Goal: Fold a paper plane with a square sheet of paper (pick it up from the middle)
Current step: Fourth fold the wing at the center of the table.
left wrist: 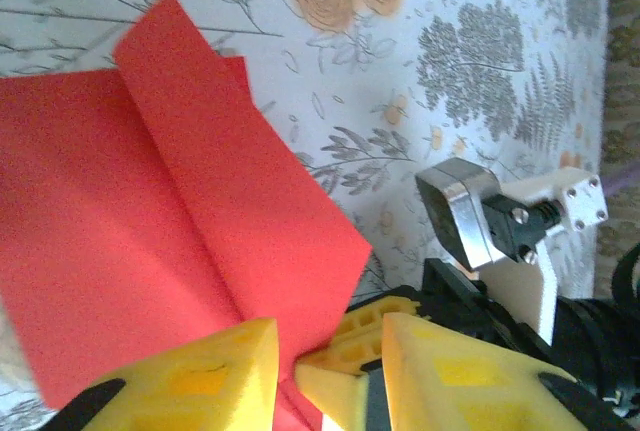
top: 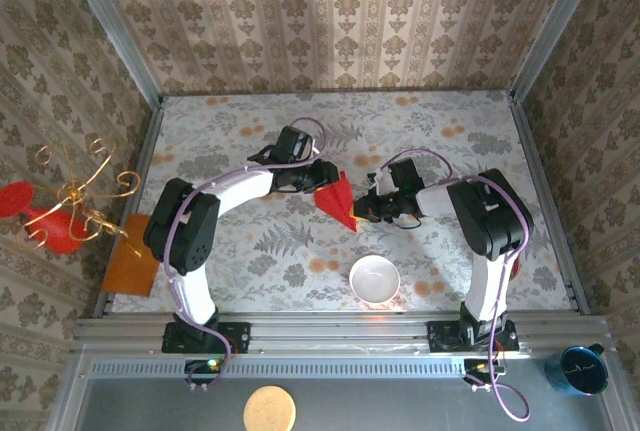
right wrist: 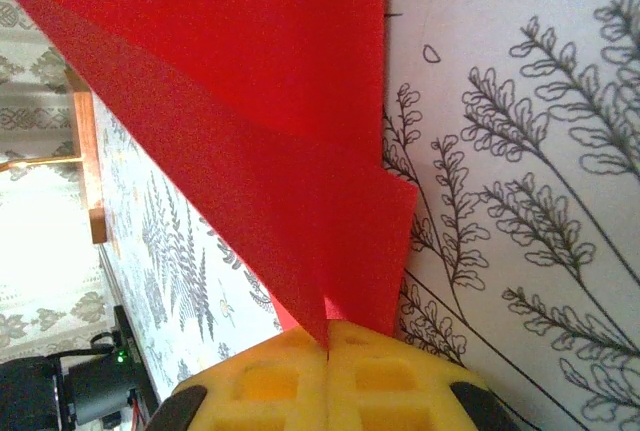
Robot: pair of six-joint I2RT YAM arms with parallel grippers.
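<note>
**Both arms meet at the red paper in the middle of the desk.**
On your left, the left arm (top: pixel 190 236) stands up from its base, bends at the elbow and curves right in an arc. That puts the left pincer (top: pixel 322 173) at the paper's upper left edge. In its wrist view the yellow fingers (left wrist: pixel 200 376) stand apart, with a folded edge of the paper between them. The red paper (top: pixel 337 198), creased to a point, sits between the two pincers, beyond the white bowl (top: pixel 374 278) on the desk (top: pixel 430 141). On your right, the right arm (top: pixel 490 221) doubles back at its elbow and reaches left. The right pincer (top: pixel 366 206) is pressed together on the paper's corner.
</note>
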